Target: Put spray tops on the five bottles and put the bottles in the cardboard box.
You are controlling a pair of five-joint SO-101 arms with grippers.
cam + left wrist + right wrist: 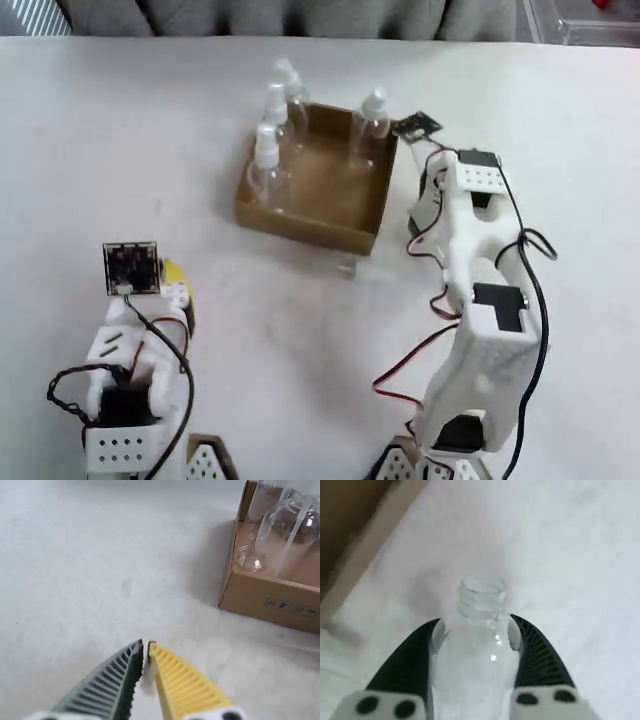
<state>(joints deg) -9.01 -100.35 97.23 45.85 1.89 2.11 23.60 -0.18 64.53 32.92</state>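
A clear bottle [481,645] with an open, capless neck sits between the black fingers of my right gripper [475,620], which is shut on it just right of the cardboard box [300,222]. In the high view that gripper [424,200] is by the box's right wall. Several capped bottles [268,165] stand inside the box, one at its far right corner [369,125]. A loose spray top [351,268] lies on the table in front of the box. My left gripper [145,649], grey and yellow fingers together and empty, hovers over bare table; it is near the front left [178,292].
The box's near wall [267,597] and the bottles in it [282,527] lie ahead of the left gripper. The box's edge [367,540] runs beside the held bottle. The right arm's cables [425,350] hang over the table.
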